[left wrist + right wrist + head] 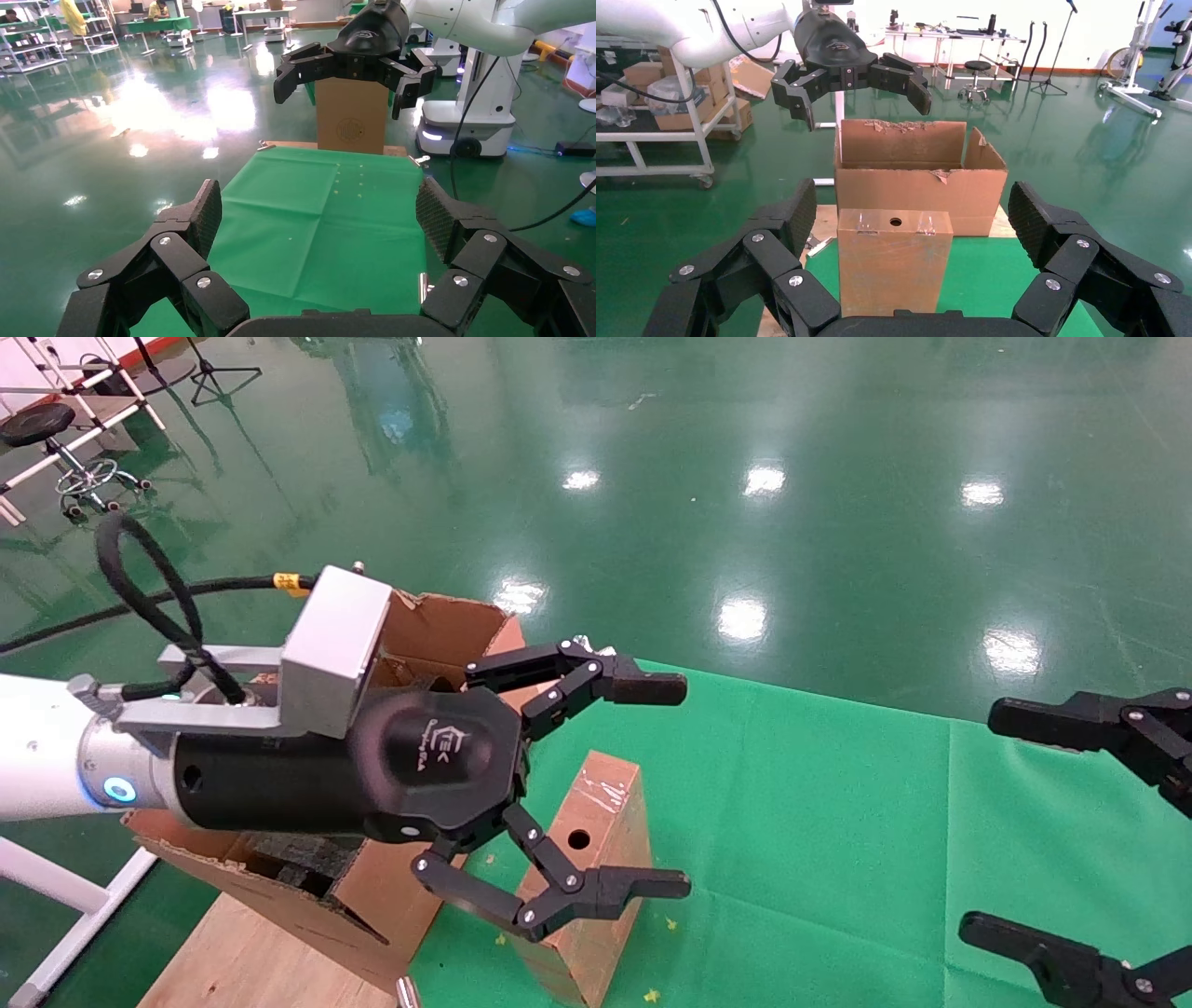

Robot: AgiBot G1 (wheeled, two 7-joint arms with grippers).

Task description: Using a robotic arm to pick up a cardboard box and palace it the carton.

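The cardboard box [596,845] stands on end on the green cloth, its round hole in the upper narrow side and tape on top. It also shows in the right wrist view [894,263]. The carton [442,628] with ragged rims stands just behind it, seen as well in the right wrist view [916,188], with black foam [298,864] inside. My left gripper [685,787] on the white robotic arm [42,761] is open and empty, hovering above the box and carton; in its own view [320,210] it sees the cloth, an upright brown box and the other gripper. My right gripper [978,822] is open and empty, well to the right of the box and facing it [914,210].
The green cloth [838,822] covers the table, and the carton rests on a wooden board [251,952]. A white shelf trolley [666,119] with boxes stands behind. Another upright brown box [351,119] stands on the table's right end. The glossy green floor surrounds everything.
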